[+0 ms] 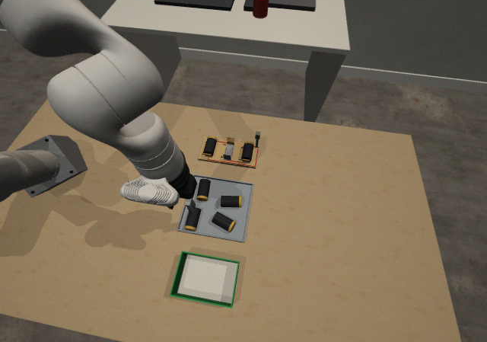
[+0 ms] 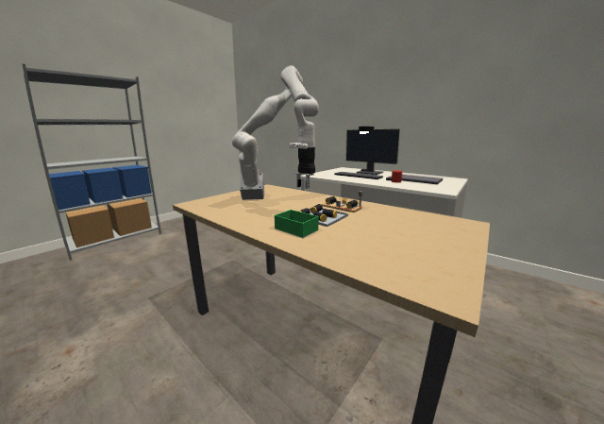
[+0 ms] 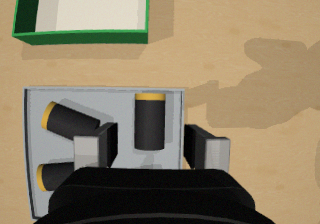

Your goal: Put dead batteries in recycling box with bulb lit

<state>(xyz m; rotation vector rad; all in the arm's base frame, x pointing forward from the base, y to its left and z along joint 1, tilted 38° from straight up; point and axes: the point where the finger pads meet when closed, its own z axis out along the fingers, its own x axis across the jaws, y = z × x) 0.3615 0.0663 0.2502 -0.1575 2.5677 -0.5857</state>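
Table (image 1: pixel 354 220) carrying grey tray (image 1: pixel 246 212), green recycling box (image 1: pixel 176 275) and holder (image 1: pixel 230 161); gripper (image 3: pixel 150 147) poised above tray, jaws apart and empty, straddling one battery (image 3: pixel 150 120); good practice: descend straight, centre fingers on its flanks, close only once level with it.

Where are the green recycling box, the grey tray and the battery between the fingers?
Green recycling box (image 1: pixel 176 269): top view, left wall rim.
Grey tray (image 1: pixel 244 216): top view, bare floor by right edge.
Black battery with yellow end (image 3: pixel 150 124): wrist view, middle of barrel.
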